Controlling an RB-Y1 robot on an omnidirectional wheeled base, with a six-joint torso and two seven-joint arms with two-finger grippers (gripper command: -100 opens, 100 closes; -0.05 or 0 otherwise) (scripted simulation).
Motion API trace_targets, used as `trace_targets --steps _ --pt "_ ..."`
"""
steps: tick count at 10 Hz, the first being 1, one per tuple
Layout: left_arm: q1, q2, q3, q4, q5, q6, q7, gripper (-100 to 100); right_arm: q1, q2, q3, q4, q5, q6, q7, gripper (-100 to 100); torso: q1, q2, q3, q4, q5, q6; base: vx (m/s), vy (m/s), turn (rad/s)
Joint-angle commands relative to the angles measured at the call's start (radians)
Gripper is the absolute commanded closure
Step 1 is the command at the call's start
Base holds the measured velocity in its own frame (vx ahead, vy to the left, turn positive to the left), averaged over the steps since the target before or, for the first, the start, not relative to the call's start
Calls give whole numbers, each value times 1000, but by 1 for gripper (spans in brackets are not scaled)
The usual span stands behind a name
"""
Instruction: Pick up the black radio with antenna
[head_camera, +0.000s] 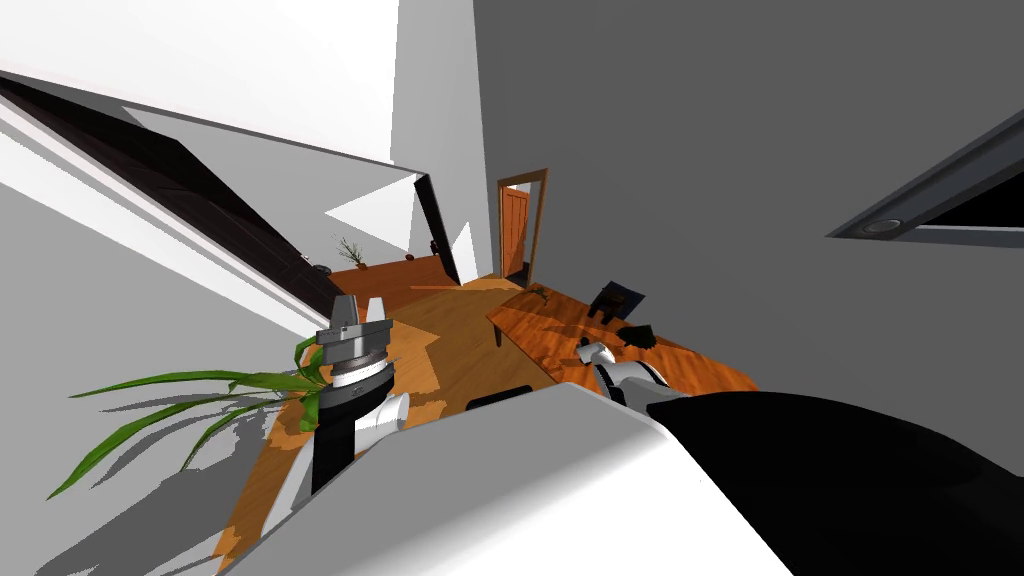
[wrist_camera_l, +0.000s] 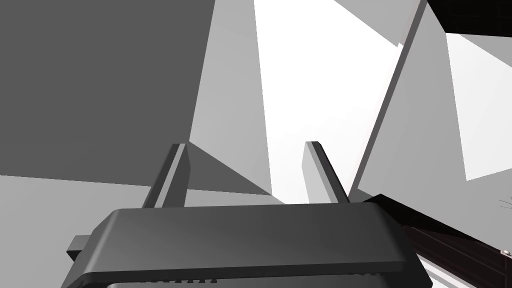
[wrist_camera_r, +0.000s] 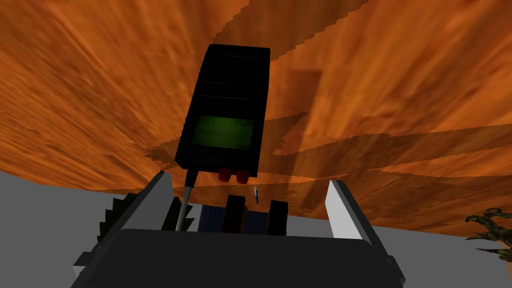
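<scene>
Step in hand: approach for the grasp, nothing picked up yet. The black slab-shaped radio with a green screen, two red knobs and a thin grey antenna (wrist_camera_r: 225, 115) stands upright on the orange wood-grain table (wrist_camera_r: 400, 75). It sits just ahead of my right gripper (wrist_camera_r: 250, 180), knob and antenna end toward the gripper. The right gripper's two blades are spread wide with nothing between them, and the radio's near end falls roughly on the centre line of the gap, not touching either blade. The antenna runs back toward one blade, close beside it. There's some dark blocky stuff past the table edge near the gripper body; I can't tell what it is. In the head view the right arm reaches over the table's near part. My left gripper (wrist_camera_l: 246, 145) is held up on my left, blades apart, empty and idle. Next move, my call: push the right hand forward so the blades straddle the radio's long sides. Keep clear of the antenna, then close on the body and lift.
</scene>
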Motion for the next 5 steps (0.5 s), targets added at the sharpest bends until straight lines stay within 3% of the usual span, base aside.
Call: trace_targets --steps 1,2,4,5 --pt "0 0 0 0 0 0 0 0 -1 0 -1 50 -4 -3 3 -100 0 0 0 0 0 0 2 16 -2" --pt "0 0 0 0 0 0 0 0 -1 0 -1 4 -4 -3 3 -100 2 1 0 0 0 0 -5 19 -10" --pt "0 0 0 0 0 0 0 0 -1 0 -1 52 -4 -3 3 -100 2 1 1 0 1 0 -2 4 2" --pt "0 0 0 0 0 0 0 0 -1 0 -1 48 -4 -3 3 -100 2 1 1 0 1 0 0 0 0"
